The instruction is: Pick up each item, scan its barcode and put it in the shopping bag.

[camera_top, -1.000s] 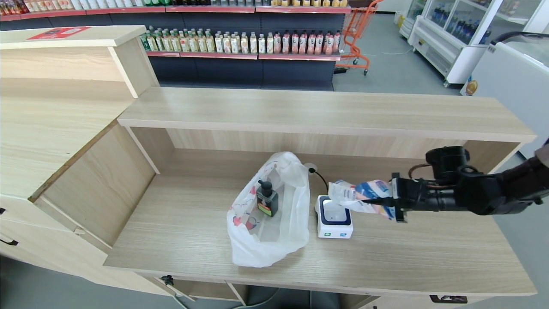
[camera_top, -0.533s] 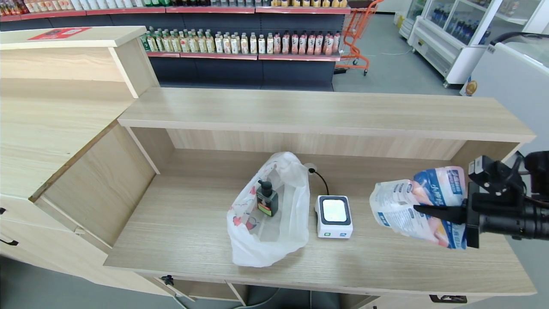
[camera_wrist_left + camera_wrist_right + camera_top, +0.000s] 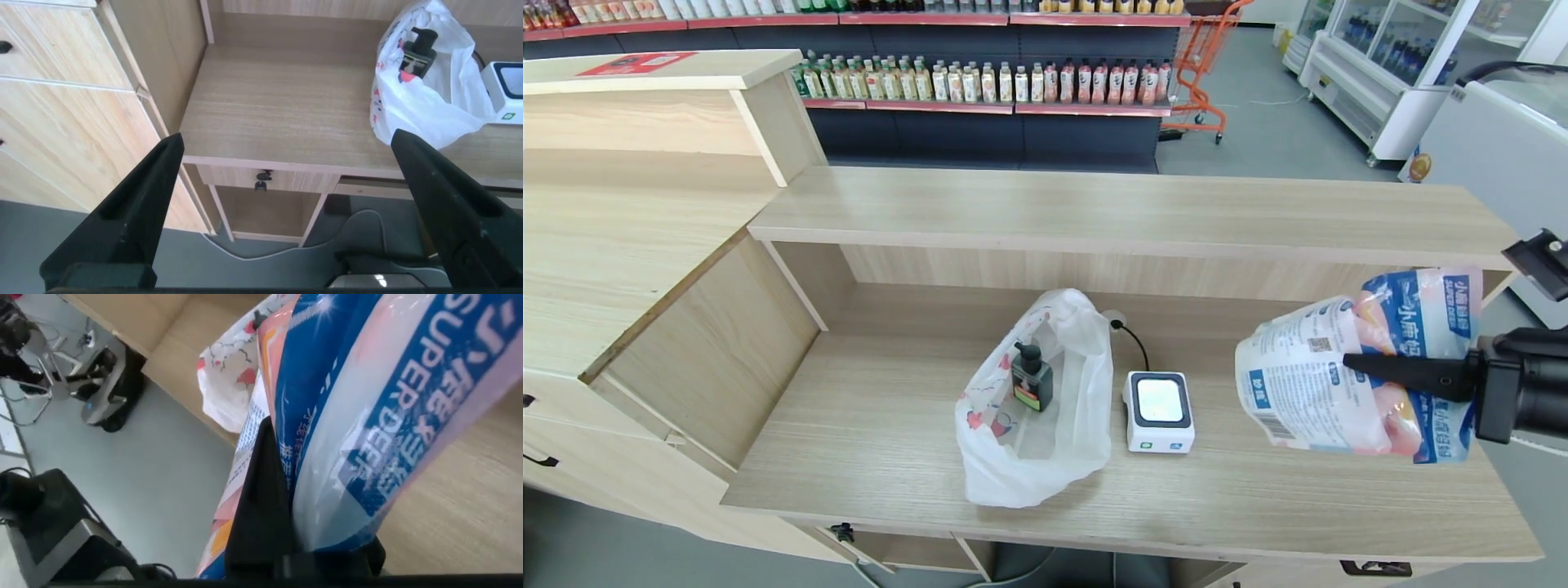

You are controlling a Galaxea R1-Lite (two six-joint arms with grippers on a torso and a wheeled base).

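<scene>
You're clamping pouch (image 3: 1307,392) in right tool (image 3: 1364,366), hanging it above desk's (image 3: 849,441) right end, well right of scanner (image 3: 1159,411). Scan step looking finished. Next: you're putting pouch in bag (image 3: 1086,425). Left tool (image 3: 288,137) gaping wide.

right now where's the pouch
In the head view the pouch is on the right, held in the right tool above the counter's right end, well to the right of the scanner and clear of it.

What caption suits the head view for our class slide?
Right end effector holds a blue-and-white plastic pouch above the wooden counter, right of the white box-shaped scanner and white plastic shopping bag.
</scene>
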